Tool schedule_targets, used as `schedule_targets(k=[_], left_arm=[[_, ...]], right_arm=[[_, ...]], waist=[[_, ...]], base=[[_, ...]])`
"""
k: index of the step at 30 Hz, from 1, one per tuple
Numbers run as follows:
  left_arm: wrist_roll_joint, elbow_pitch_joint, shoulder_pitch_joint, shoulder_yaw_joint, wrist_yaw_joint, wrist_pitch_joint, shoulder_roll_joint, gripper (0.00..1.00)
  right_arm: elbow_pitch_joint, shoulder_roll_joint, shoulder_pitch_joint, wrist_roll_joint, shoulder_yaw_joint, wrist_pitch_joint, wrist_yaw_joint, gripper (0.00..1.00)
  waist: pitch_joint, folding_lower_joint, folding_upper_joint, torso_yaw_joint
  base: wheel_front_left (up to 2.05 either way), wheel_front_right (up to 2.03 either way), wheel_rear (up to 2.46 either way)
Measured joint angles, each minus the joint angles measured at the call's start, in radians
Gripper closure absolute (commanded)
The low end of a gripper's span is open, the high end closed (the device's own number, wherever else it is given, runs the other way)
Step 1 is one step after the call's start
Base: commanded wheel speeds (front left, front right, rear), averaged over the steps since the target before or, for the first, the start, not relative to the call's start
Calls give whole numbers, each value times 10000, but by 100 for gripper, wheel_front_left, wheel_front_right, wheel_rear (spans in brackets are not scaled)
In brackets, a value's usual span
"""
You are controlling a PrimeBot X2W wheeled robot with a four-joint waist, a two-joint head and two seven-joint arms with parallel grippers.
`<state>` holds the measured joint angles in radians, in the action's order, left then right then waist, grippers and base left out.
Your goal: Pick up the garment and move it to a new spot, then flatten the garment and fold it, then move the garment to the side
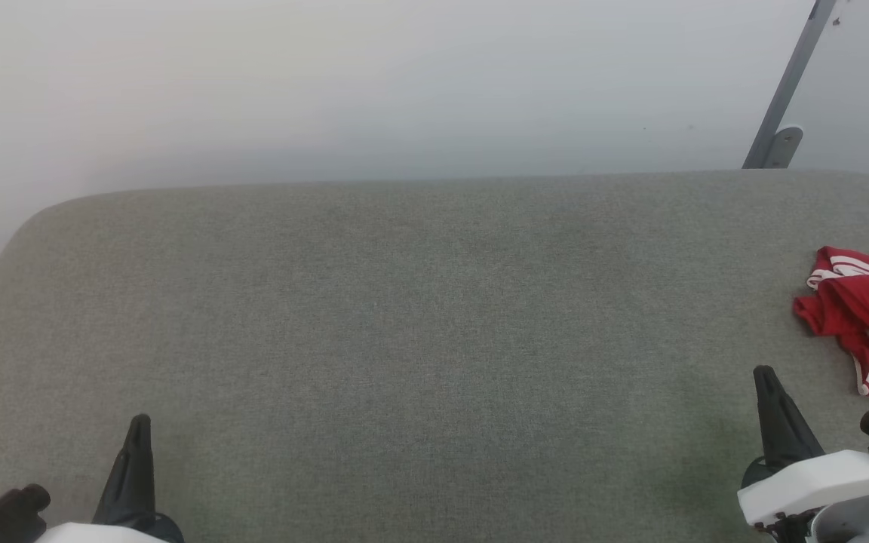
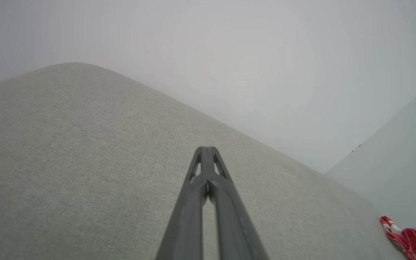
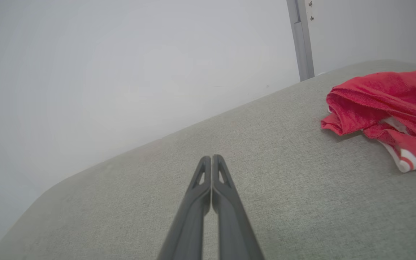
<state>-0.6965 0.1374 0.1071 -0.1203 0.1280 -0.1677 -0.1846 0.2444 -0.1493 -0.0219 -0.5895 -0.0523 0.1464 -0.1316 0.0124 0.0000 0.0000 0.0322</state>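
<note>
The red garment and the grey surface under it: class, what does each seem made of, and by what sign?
The garment: soft knit fabric, probably jersey; matte, limp folds. The surface: woven upholstery cloth, likely padded; fine speckled weave, rounded corners.

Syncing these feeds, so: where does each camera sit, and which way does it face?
Head view: on the head, facing forward and down over the grey fabric surface; left gripper and right gripper at the bottom corners.
Left wrist view: on the left wrist, along the shut left gripper across the surface.
Right wrist view: on the right wrist, along the shut right gripper.
Shared: all show the garment.
</note>
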Motion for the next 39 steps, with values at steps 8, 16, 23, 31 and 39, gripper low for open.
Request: schedule_targets(k=[8,16,23,31,39], left_arm=[[-934,117,-221,4,0,278,109,100],[-1893,238,-453,10,0,596,286,100],[-2642,322,-595,15,0,819,382,100],[-3549,426,-802,15,0,1072,508,100],[-4514,550,-1078,23,0,1415,662,100]], right_arm=[[-6,115,-40,-1051,-77,-251,0,100],[-4,213,-142,-2138,-134,-537,0,100],[-4,290,-234,-3018,-173,-765,2,100],[-2,380,-268,-3939,-222,-991,2,100],[-2,502,-431,-5106,-309,-1300,2,100]], waist=[[-10,0,1,-21],[-21,0,0,-45],[-32,0,0,-67],[-43,0,1,-91],[-59,0,0,-124]], base=[[0,0,0],[0,0,0],[0,0,0],[0,0,0],[0,0,0]])
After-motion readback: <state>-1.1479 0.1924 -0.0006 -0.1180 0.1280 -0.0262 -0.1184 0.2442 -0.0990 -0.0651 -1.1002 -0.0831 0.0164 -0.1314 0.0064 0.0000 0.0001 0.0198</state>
